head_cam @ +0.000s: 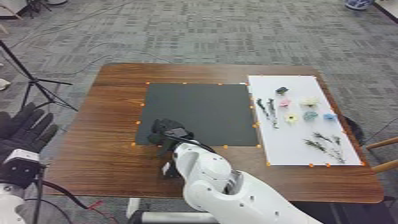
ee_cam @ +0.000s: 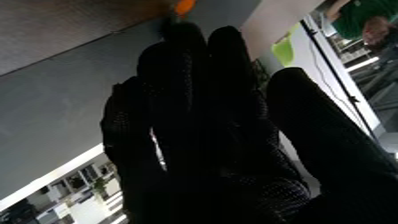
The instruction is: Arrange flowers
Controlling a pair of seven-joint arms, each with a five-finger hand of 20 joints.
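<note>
The right hand [head_cam: 167, 130], closed, is hanging over the near left corner of the dark sheet [head_cam: 197, 102]; the left hand [head_cam: 25, 131] is showing spread fingers. The flowers [head_cam: 309, 101] (delicate, presumably) are lying on the white sheet [head_cam: 289, 152]. Their closeness is posing the main risk: broad gloved fingers, closing low, could be crushing petals or sweeping neighbours askew.

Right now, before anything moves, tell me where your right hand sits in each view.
Head view: my right hand is at the near-left part of the dark mat.
Right wrist view: close up before the camera, fingers extended.
Shared landmark: the brown wooden table.
</note>
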